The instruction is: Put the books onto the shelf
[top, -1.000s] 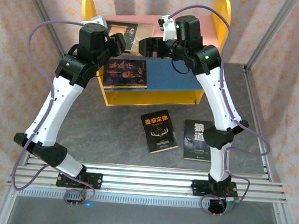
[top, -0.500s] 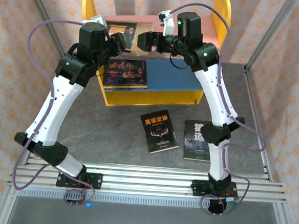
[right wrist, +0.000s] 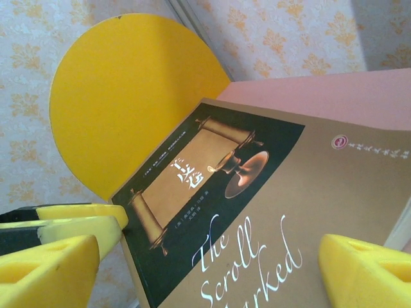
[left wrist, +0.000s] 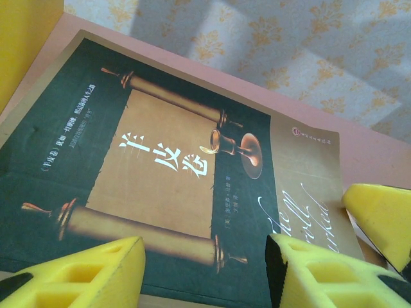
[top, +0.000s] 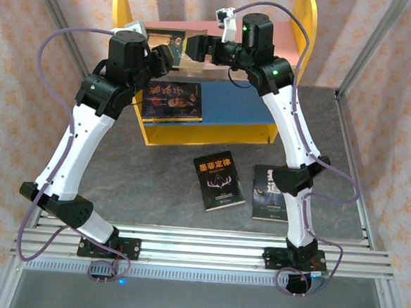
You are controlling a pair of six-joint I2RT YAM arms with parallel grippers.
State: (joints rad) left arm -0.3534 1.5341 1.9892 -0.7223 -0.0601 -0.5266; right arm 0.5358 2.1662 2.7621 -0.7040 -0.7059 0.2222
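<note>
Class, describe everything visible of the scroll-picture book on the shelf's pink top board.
The thin paperback with a dark green and tan cover shows a parchment scroll, white Chinese characters, a bronze lamp and white script "The Scroll Marked". It lies face up on the pink upper board near the yellow round-topped side panel. The left pincer and right pincer stand open at its edges; contact unclear.

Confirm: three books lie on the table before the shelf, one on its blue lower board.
Two, not three: top external view shows the yellow-lettered book and the white-lettered book on the table. The book on the blue lower board is right.
</note>
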